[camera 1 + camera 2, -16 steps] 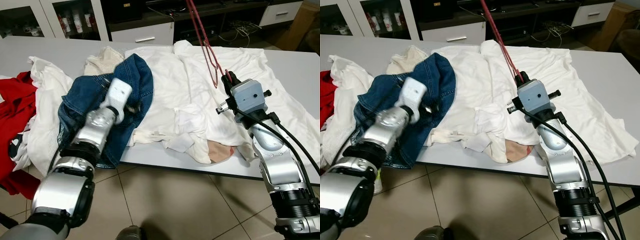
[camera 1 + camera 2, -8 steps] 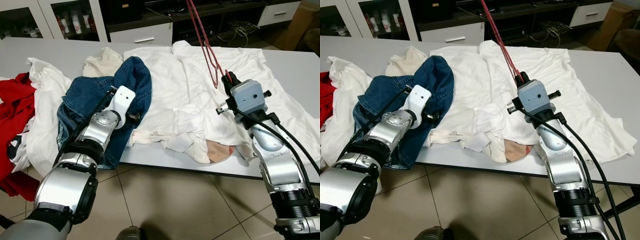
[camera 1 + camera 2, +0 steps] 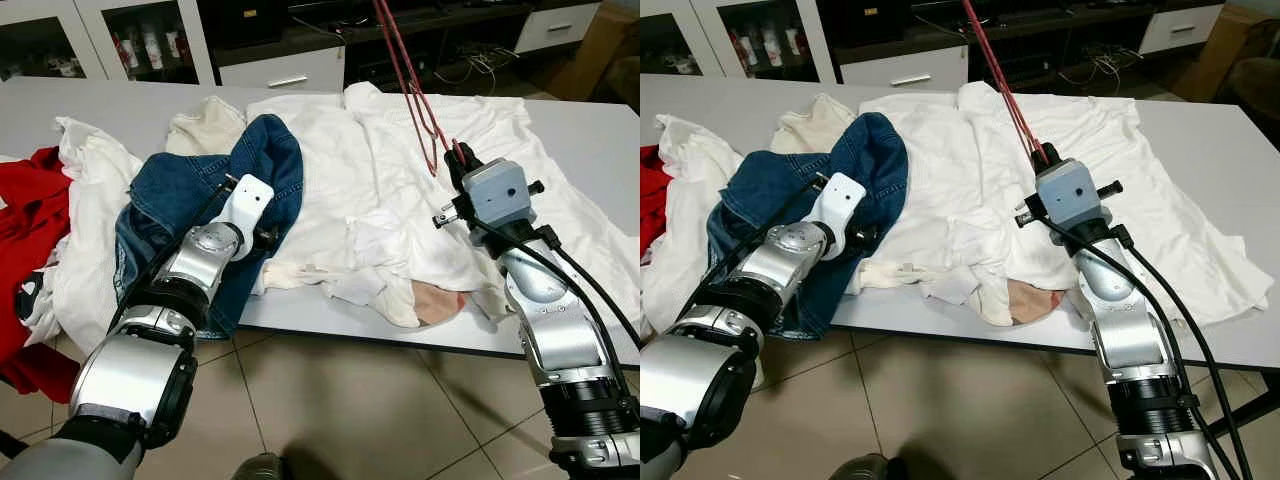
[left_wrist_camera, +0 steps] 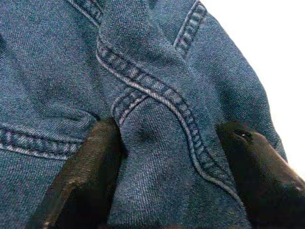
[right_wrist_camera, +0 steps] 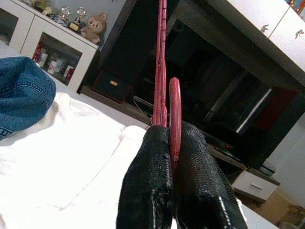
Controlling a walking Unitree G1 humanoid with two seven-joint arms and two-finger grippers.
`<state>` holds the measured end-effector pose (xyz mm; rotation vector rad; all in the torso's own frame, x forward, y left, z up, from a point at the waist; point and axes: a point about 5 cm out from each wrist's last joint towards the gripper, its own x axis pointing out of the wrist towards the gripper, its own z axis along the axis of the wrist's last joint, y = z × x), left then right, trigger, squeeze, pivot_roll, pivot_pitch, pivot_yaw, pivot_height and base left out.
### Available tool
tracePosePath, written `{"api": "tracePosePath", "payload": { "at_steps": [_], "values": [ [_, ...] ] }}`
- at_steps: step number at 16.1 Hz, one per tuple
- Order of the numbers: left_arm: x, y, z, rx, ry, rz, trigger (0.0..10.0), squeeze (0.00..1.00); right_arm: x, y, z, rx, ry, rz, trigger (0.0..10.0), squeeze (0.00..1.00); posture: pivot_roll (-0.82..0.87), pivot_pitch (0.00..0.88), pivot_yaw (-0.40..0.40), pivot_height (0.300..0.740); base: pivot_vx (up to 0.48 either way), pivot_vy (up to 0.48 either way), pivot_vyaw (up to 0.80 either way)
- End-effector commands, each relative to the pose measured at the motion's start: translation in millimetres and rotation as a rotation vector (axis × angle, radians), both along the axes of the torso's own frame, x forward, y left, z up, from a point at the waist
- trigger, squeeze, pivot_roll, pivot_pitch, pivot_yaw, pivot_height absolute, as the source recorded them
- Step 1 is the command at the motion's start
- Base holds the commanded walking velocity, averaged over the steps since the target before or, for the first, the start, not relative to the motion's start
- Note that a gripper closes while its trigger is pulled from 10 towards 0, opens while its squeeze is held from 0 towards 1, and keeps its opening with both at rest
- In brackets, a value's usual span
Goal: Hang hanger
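Holding the red hanger (image 3: 408,80) is the completed portion of the task: the right gripper (image 5: 174,157) has its two black fingers pressed together on the hanger's wire, and the hanger rises from the gripper above the white garment (image 3: 400,190) spread on the grey table (image 3: 600,140), running up and away toward the dark cabinet (image 3: 330,20) behind it. The left gripper (image 4: 167,157) sits on the blue denim garment (image 3: 190,190) near the table's front edge; its fingers stand apart with a seamed fold of denim bunched between them, and whether the pads bear on the cloth firmly enough to count as a grasp cannot be determined. No rail or hook for the hanger is identifiable. Assessment: the hanger is secured but is not yet hung and carries no garment, so carrying it to a hanging point and hooking it there remain outstanding.
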<state>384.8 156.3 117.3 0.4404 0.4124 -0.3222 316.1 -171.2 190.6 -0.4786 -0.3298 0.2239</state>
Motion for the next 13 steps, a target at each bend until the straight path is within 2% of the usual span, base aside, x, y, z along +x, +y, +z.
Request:
{"api": "tracePosePath", "payload": {
  "at_steps": [1, 9, 10, 12, 13],
  "values": [
    [-7.0, 4.5, -15, 0.015, 0.071, 0.006, 0.0, 0.0, 0.2, 0.5, 4, -0.009, -0.017, 0.003, 10.0, 0.0, 0.09, 0.005, 0.06, 0.74, 0.0, 0.0, 0.0],
    [-4.7, 4.6, -9, -0.034, 0.007, 0.007, 0.0, 0.0, -0.4, 0.8, 4, -0.011, -0.018, 0.001, 10.0, 0.0, 0.09, 0.008, 0.06, 0.74, 0.0, 0.0, 0.0],
    [-1.1, 1.4, 0, -0.078, -0.057, 0.006, 0.0, 0.0, -0.6, 0.5, 3, -0.011, -0.017, 0.0, 10.0, 0.0, 0.09, 0.01, 0.061, 0.74, 0.0, 0.0, 0.0],
    [2.5, 0.0, 10, -0.118, -0.122, 0.015, 0.0, 0.0, -0.6, 0.3, 3, -0.011, -0.017, -0.002, 10.0, 0.0, 0.09, 0.011, 0.06, 0.74, 0.0, 0.0, 0.0],
    [7.1, 1.1, 23, -0.18, -0.206, 0.048, 0.0, 0.0, -0.5, 0.3, 3, -0.011, -0.017, -0.002, 10.0, 0.0, 0.09, 0.01, 0.061, 0.74, 0.0, 0.0, 0.0]
  ]
}}
